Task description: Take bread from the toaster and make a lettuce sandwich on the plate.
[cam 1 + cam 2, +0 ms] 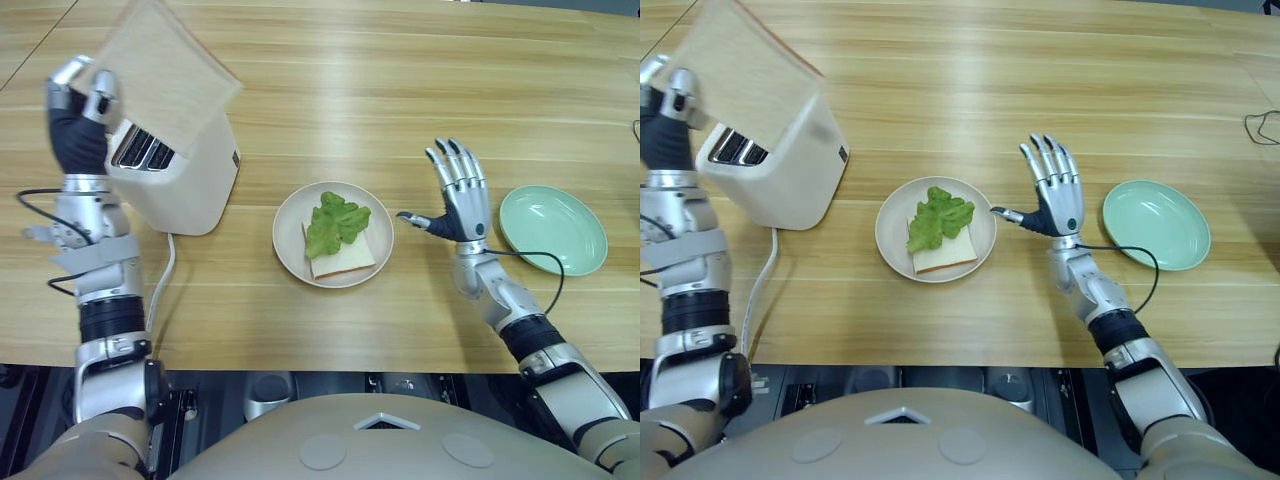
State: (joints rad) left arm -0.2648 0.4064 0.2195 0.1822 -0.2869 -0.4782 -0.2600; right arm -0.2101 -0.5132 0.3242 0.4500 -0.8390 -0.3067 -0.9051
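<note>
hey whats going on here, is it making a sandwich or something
The robot is partway through a lettuce sandwich. Its left hand holds a toasted slice up above the toaster. On the plate in the middle lies a bottom slice with lettuce on it and nothing on top yet. The right hand is open and holds nothing, between the plate and a green dish.
</note>
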